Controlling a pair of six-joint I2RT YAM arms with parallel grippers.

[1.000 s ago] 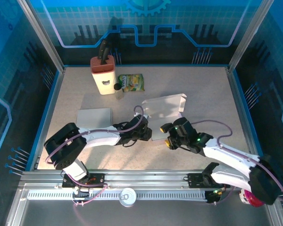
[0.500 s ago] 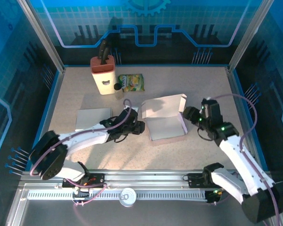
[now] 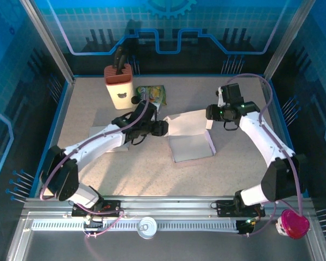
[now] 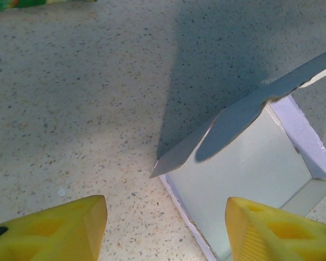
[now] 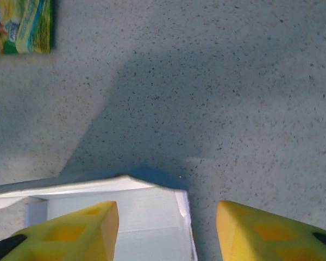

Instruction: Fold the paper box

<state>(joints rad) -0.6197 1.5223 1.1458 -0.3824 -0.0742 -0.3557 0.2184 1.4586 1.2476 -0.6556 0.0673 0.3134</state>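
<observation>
White paper box (image 3: 192, 145) sits around the middle of the worktop (image 3: 244, 163), lid (image 3: 189, 120) raised on its far side. The left gripper (image 3: 162, 128) gapes empty at the lid's left end; the right gripper (image 3: 211, 113), also open, is at its right end.

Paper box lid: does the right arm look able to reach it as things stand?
Probably yes: the open right hand hangs right at a corner of the raised lid, with nothing visible between them.

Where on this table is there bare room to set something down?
Widest bare patch: the table between the paper box and the near rail. Also the far strip between snack packet and right end effector. Crowded: the left end effector and grey sheet beside the box, knife block far left.
</observation>
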